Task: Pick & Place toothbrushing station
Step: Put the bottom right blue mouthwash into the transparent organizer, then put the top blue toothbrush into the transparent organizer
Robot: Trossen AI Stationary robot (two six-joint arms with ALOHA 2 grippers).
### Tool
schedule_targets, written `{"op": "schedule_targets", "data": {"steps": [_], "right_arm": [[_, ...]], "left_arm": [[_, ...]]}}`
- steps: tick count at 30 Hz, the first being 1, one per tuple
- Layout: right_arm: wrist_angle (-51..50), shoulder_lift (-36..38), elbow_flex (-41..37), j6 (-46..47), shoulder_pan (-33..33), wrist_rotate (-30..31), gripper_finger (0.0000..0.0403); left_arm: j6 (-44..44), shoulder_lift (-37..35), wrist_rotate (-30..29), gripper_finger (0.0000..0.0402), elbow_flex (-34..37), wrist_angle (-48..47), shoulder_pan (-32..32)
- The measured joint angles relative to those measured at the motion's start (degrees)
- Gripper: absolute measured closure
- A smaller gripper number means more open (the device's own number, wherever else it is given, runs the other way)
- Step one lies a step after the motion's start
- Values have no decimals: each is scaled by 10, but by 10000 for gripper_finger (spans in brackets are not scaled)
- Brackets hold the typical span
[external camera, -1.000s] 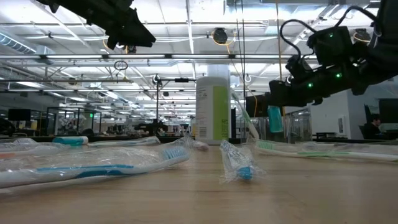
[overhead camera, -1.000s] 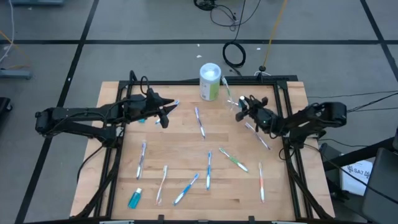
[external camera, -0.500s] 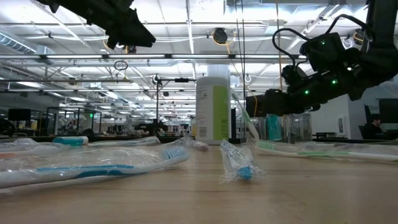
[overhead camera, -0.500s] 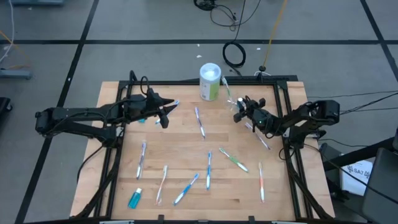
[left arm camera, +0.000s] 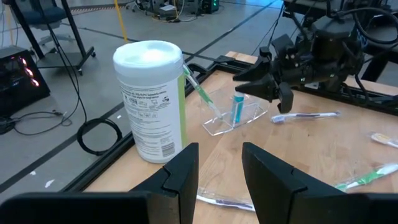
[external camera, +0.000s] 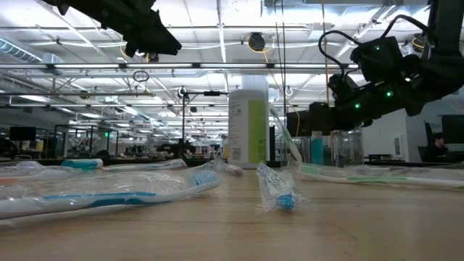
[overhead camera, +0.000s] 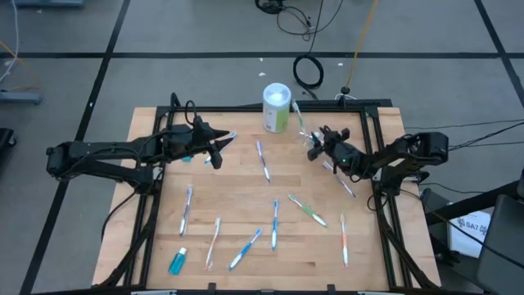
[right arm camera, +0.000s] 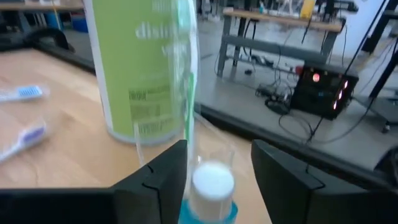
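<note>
Beside the wipes canister, view by view:
High view: clear cup just beside the wipes canister; right gripper at the cup; loose toothbrushes lie scattered farther from the canister.
Low view: left gripper hangs high, apart from the canister, seemingly waiting its turn.
Left wrist view: left fingers spread, nothing between them; teal tube stands upright in the cup with a green toothbrush leaning on the canister.
Right wrist view: right fingers spread either side of the white-capped tube, apparently letting it go into the cup.

Right claw hangs over the clear cup beside the canister.
</note>
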State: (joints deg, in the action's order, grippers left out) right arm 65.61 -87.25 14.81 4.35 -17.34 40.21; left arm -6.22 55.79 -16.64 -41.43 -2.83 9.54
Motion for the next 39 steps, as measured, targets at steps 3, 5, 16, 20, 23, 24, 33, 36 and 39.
{"op": "schedule_targets", "data": {"steps": [3, 5, 16, 20, 23, 24, 33, 36, 39], "right_arm": [[27, 18, 0, -27, 0, 0, 212], [36, 40, 0, -48, 2, -2, 202], [11, 205, 2, -65, 2, -243, 186], [-106, 249, 49, -63, 2, -316, 189], [-276, 255, 121, -53, 2, -329, 190], [-334, 251, 146, -49, 2, -328, 190], [-424, 188, 220, -45, 2, -327, 190], [-418, 187, 220, -66, -3, -326, 190], [-406, 187, 220, -66, -7, -326, 190]], "left_arm": [[0, 0, 0, 273, 0, -6, 0], [1, 0, 0, 273, 0, -18, 0], [-37, 0, 0, 273, 0, -70, 0], [-65, 2, 0, 273, 0, -73, 0], [-68, 12, -20, 273, 0, -76, 1], [-71, 16, -32, 273, 0, -79, 1], [-80, 118, -103, 273, 0, -79, 20], [-96, 159, -109, 273, 0, -75, 36], [-119, 195, -119, 273, 0, -75, 61]]}}
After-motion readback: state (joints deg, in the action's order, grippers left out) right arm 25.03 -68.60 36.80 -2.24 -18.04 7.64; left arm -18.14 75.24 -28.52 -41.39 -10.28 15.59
